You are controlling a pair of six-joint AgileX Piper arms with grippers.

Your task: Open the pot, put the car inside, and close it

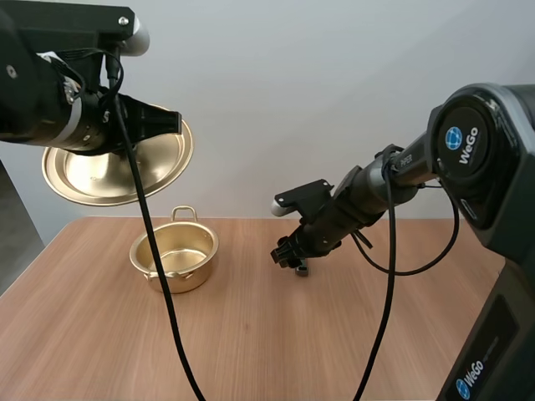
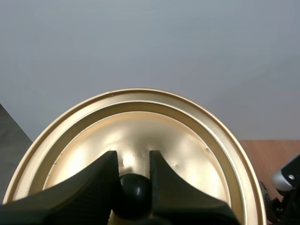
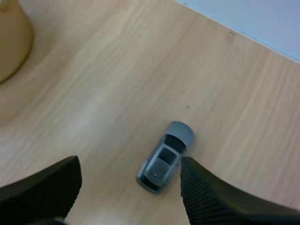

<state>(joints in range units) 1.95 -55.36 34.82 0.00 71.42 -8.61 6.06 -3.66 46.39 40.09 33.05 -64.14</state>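
High view tells you why: your left jaws clamp the lid by its knob, up and aside, to leave the pot open, while your right jaws, apart, hover over the car on the bench.

Lid is up in the air at left, tilted, carried by the left fingers. Pot stands open on the bench, below the lid. Right fingers are low, well right of the pot, tips just over the small car lying on the bench.
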